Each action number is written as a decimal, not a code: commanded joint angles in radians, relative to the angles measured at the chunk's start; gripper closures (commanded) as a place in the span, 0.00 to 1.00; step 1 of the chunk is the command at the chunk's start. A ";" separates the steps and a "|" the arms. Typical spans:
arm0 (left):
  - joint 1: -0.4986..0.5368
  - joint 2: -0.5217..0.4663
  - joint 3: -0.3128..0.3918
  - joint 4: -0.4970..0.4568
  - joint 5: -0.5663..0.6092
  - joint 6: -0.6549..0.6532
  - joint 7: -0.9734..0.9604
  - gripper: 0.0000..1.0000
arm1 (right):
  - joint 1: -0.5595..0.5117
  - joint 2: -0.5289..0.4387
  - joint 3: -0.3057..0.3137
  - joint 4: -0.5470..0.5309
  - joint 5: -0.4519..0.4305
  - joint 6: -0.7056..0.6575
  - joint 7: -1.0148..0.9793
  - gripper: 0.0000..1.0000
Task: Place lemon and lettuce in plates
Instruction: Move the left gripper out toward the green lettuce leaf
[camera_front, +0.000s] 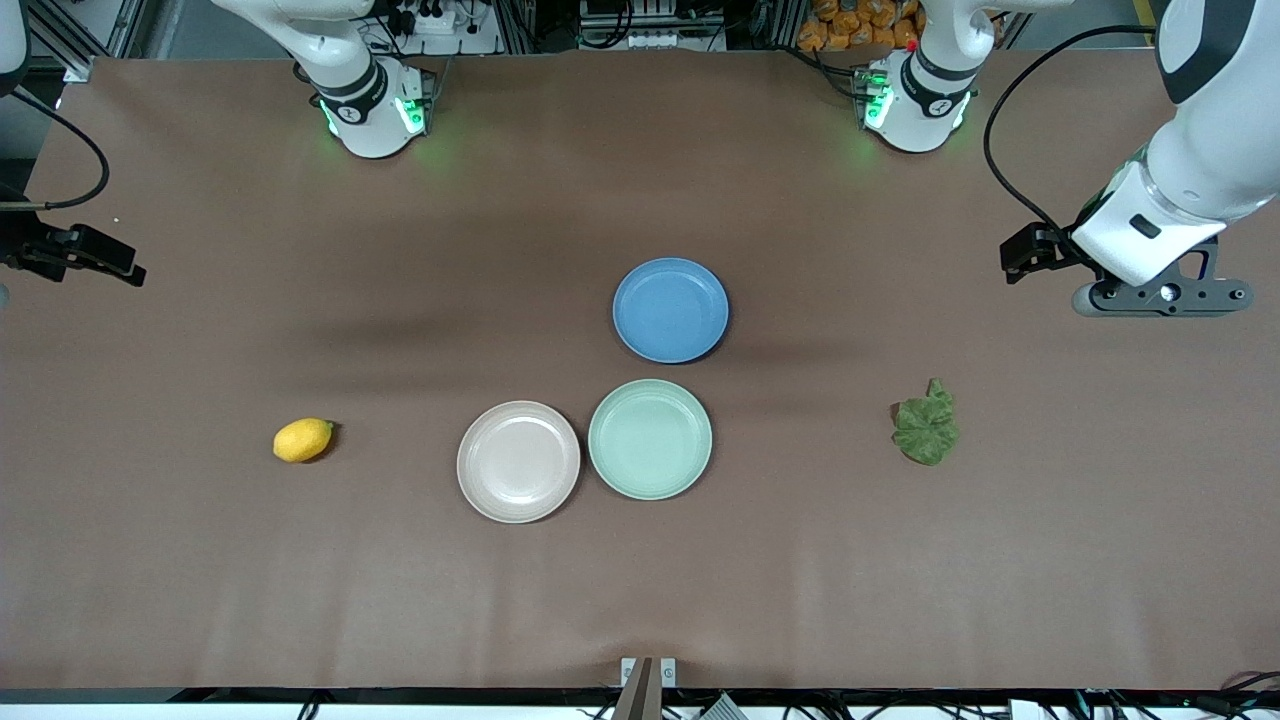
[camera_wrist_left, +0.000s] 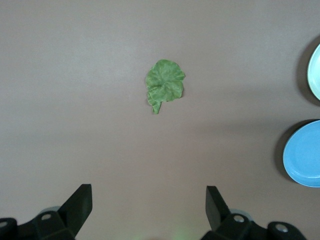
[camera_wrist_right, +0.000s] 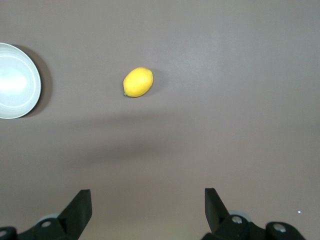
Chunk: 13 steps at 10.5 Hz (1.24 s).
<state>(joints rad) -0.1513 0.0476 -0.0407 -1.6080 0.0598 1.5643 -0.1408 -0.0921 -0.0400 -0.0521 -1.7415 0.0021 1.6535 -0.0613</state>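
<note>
From the front camera, all three plates sit bare mid-tabletop (camera_front: 200, 600): the beige-pink plate (camera_front: 518, 461) touching the mint plate (camera_front: 650, 438) at its 3 o'clock, the blue plate (camera_front: 670, 309) at the mint's 12. The lemon (camera_front: 302, 440) lies toward the right arm's end, the lettuce (camera_front: 926, 426) toward the left's. Left wrist view: left pincer (camera_wrist_left: 149, 205) spread, hovering empty, lettuce (camera_wrist_left: 164, 84) at 12 o'clock. Right wrist view: right pincer (camera_wrist_right: 148, 205) spread, lemon (camera_wrist_right: 138, 82) at 12. Nothing is grasped; each arm likely must descend next.
</note>
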 joint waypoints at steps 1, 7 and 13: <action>0.006 0.000 0.010 0.010 -0.020 -0.010 0.026 0.00 | -0.014 0.002 0.006 -0.009 -0.004 0.014 -0.009 0.00; 0.010 0.041 0.024 0.005 -0.046 -0.009 0.049 0.00 | -0.032 0.038 0.006 -0.009 -0.004 0.022 -0.011 0.00; 0.004 0.110 0.021 0.002 -0.046 0.033 0.047 0.00 | -0.035 0.144 0.006 -0.007 -0.004 0.037 -0.011 0.00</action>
<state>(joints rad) -0.1458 0.1503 -0.0230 -1.6122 0.0360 1.5840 -0.1143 -0.1157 0.0602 -0.0549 -1.7516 0.0021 1.6720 -0.0620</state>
